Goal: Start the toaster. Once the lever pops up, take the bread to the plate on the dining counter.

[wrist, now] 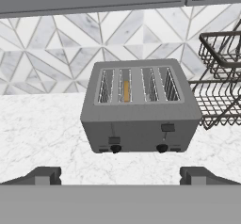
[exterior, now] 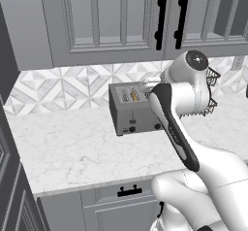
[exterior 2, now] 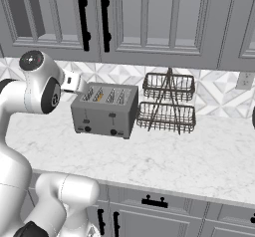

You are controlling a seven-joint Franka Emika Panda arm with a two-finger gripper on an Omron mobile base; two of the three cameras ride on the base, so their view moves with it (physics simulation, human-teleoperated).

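The toaster (wrist: 139, 106) is a boxy grey metal block with four long slots on top, two small black knobs and two dark slider tabs on its front. It stands on the smooth white, grey-veined marble worktop (exterior: 72, 147), toward the back near the tiled wall (wrist: 52, 49) of pale diamond shapes. The bread (wrist: 126, 90), a thin golden slice, sits on edge in the second slot from the left. A two-tier dark wire basket rack (exterior 2: 167, 101) stands just beside the toaster, apart from it. The gripper (wrist: 120, 176) hangs in front of the toaster, jaws spread wide, holding nothing. Bare marble lies open before the toaster, up to the worktop's front edge.
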